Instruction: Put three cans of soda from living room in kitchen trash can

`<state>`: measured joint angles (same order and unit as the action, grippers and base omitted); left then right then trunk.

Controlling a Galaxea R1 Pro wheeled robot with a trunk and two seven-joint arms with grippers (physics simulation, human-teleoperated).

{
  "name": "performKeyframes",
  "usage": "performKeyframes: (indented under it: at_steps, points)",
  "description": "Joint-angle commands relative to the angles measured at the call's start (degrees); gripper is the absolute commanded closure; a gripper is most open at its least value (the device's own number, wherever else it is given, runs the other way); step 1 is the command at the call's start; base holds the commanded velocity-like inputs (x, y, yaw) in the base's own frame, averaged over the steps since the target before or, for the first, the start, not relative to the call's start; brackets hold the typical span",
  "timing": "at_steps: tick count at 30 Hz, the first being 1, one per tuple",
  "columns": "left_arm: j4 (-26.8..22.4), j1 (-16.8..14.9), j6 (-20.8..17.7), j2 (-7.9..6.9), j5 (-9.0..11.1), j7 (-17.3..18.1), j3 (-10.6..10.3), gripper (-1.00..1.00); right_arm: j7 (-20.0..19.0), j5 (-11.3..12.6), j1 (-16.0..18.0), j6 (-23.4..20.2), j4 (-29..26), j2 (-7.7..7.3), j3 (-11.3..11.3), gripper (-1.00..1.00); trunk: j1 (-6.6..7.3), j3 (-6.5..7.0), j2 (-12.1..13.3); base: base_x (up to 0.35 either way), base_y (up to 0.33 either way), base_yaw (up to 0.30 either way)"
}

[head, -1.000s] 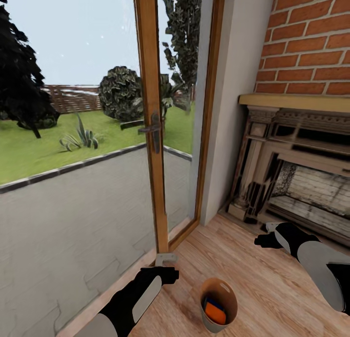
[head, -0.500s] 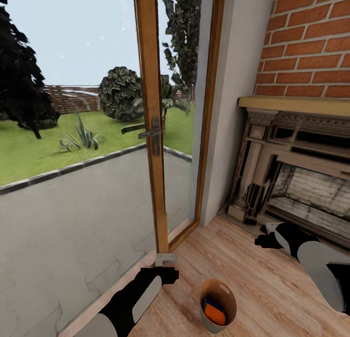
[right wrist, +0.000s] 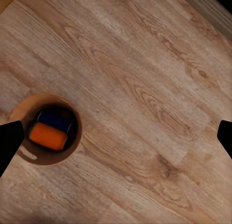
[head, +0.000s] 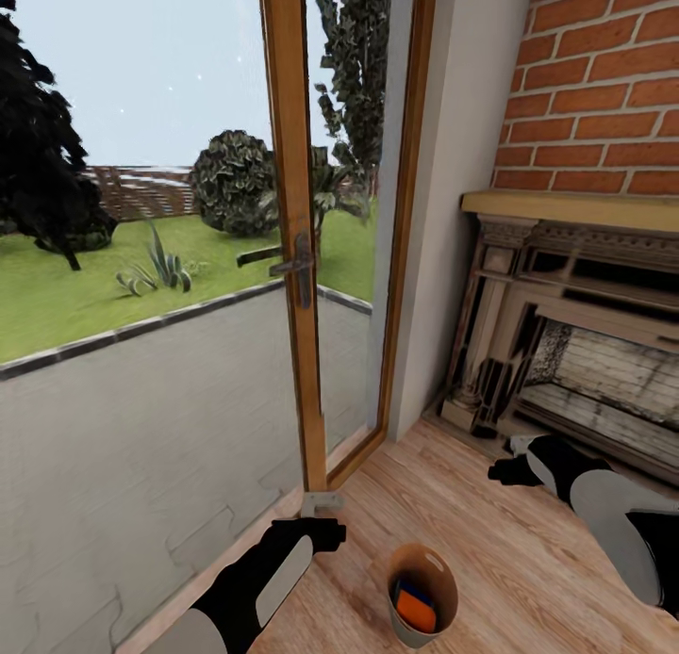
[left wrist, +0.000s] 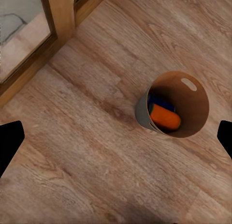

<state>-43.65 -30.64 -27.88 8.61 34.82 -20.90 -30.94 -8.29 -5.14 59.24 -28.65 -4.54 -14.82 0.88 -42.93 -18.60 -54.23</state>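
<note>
Down on the plank floor (head: 528,560), the trash can (head: 423,593) stands upright between the two arms, a little out from the wood-framed glass door (head: 292,258) and well apart from the stone fireplace (head: 575,324). It already holds an orange soda can (left wrist: 165,117) lying on its side, with a dark blue can (right wrist: 54,118) just beside it, touching or nearly so; whether a third can is in there I cannot tell. The left gripper (head: 325,533) hangs just beside the bin on its door side, while the right gripper (head: 505,470) sits farther off toward the fireplace, so the left arm looks the nearer one for any lift. In both wrist views the dark fingertips (left wrist: 9,141) show only at opposite borders with the floor and the bin between them, so both sets of jaws stand wide apart and hold nothing. From the left jaws the bin shows between the fingers, nearer the right one, mouth facing up. Since the bin is in the living room and belongs in the kitchen, grasping its rim probably comes next.
</note>
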Motion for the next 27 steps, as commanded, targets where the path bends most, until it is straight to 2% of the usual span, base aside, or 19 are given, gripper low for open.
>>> performKeyframes:
  at_steps: [1,5,8,11,15,20,27]
  points:
    - [0.1,0.0,0.1,-0.02,0.0,0.0,0.0,-1.0,0.1,0.0,-0.2,0.0,0.0,0.08,0.0,-1.0,0.23,0.19,0.4,0.0,0.0,0.0]
    - [3.0,0.1,0.7,-0.12,0.1,-0.3,0.0,-1.0,2.0,0.0,-2.8,0.7,0.0,0.53,0.0,-1.0,1.1,0.9,2.0,0.0,0.0,0.0]
    - [10.6,0.1,4.6,-0.14,0.2,-0.1,0.1,-1.0,4.0,0.1,-6.2,4.5,0.1,0.62,-0.1,-1.0,1.76,1.44,3.2,0.0,0.0,0.0]
    - [17.3,0.1,8.4,-0.13,0.1,0.1,0.1,-1.0,6.1,0.3,-8.7,6.1,0.1,0.56,-0.2,-1.0,2.42,1.98,4.4,0.0,0.0,0.0]
    - [20.4,0.3,10.7,-0.19,0.1,0.5,0.4,-1.0,7.3,0.5,-11.3,6.7,0.2,0.47,-0.2,-1.0,3.3,2.7,6.0,0.0,0.0,0.0]
    - [23.0,0.8,12.1,-0.4,0.5,3.7,0.7,-1.0,7.6,0.6,-13.5,6.8,0.3,0.22,-0.4,-1.0,4.4,3.6,8.0,0.0,0.0,0.0]
    - [29.7,1.1,17.7,-1.31,0.5,5.3,0.6,-1.0,7.7,0.7,-16.4,7.0,0.3,-0.06,-0.5,-1.0,5.94,4.85,10.8,0.0,0.0,0.0]
